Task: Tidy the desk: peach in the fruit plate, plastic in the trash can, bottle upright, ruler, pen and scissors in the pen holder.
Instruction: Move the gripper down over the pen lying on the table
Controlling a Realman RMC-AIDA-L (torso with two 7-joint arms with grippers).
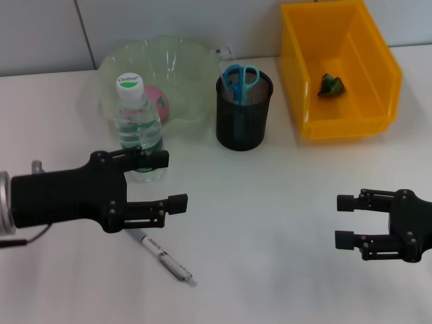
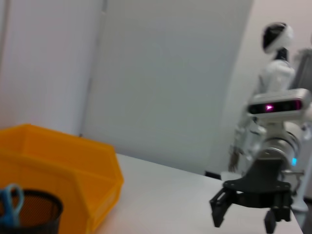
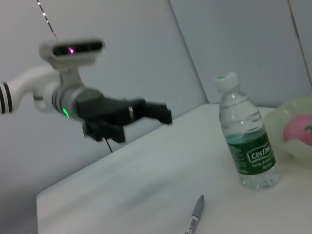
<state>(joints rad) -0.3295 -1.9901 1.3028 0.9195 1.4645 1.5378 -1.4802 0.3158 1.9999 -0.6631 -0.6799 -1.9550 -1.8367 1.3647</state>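
The pen (image 1: 164, 256) lay on the white surface (image 1: 270, 223), just in front of the left gripper (image 1: 172, 181), whose fingers were spread apart with nothing between them. Just behind that gripper the bottle (image 1: 138, 126) stood upright, cap on, beside the fruit plate (image 1: 185, 74) — the peach (image 1: 160, 101) sat in it. The scissors (image 1: 241, 79) stood in the mesh pen holder (image 1: 242, 115). Farther right, the yellow trash can (image 1: 337, 67) held a green scrap of plastic (image 1: 331, 85). The right gripper (image 1: 345, 220) hovered well apart — fingers apart, holding nothing.
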